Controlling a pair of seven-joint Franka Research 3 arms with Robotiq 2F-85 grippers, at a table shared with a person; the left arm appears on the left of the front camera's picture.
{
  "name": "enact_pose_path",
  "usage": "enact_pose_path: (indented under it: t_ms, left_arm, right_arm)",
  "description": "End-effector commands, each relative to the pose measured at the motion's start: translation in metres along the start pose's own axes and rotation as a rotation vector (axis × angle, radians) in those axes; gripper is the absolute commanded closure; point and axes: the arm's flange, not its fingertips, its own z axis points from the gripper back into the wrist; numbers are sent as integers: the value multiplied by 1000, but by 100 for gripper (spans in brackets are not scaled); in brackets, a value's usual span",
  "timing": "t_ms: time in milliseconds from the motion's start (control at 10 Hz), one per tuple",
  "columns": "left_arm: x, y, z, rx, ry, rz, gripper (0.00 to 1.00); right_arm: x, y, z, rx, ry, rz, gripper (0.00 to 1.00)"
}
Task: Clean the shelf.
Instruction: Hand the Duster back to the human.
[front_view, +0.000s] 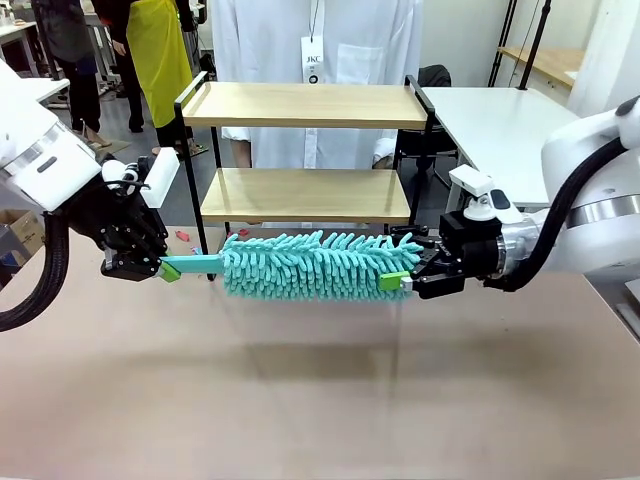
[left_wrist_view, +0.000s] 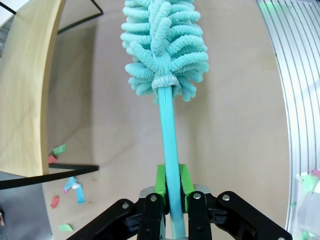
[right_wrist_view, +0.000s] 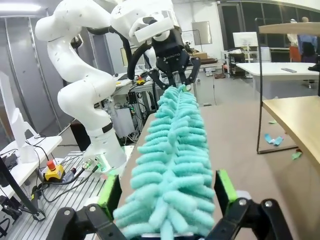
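Note:
The shelf (front_view: 300, 105) stands at the table's far side, two light boards in a black frame; its lower board shows in the left wrist view (left_wrist_view: 25, 90) and right wrist view (right_wrist_view: 292, 115). A teal fluffy duster (front_view: 310, 265) hangs level in front of it, above the tabletop. My left gripper (front_view: 168, 270) is shut on the duster's teal handle (left_wrist_view: 170, 145), green pads clamped on both sides. My right gripper (front_view: 397, 283) stands open, its fingers spread around the tip of the duster's head (right_wrist_view: 175, 150).
Small coloured paper scraps (left_wrist_view: 67, 185) lie on the tan tabletop by the shelf's feet. A person in a white coat (front_view: 320, 60) stands behind the shelf. A white table (front_view: 500, 120) is at the back right. The table's near half is bare.

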Motion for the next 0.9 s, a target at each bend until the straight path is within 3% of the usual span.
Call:
enact_pose_path:
  t_ms: [0, 200, 300, 400, 500, 600, 700, 800]
  left_arm:
    - [2, 0, 3, 1, -24, 12, 87]
    - [2, 0, 3, 1, -24, 12, 87]
    - [2, 0, 3, 1, -24, 12, 87]
    - [2, 0, 3, 1, -24, 12, 87]
    - [2, 0, 3, 1, -24, 12, 87]
    - [2, 0, 3, 1, -24, 12, 87]
    - [2, 0, 3, 1, -24, 12, 87]
    - [2, 0, 3, 1, -24, 12, 87]
  right_arm:
    - [-3, -7, -10, 9, -9, 13, 0]
    - [-3, -9, -13, 22, -2, 3, 0]
    - [-4, -7, -13, 29, 19, -6, 60]
    - [-3, -8, -12, 31, 34, 4, 60]
    - [-2, -8, -11, 29, 47, 7, 100]
    - [-2, -8, -11, 21, 67, 9, 65]
    - [-2, -8, -11, 23, 83, 9, 100]
    - [-2, -9, -11, 24, 94, 9, 88]
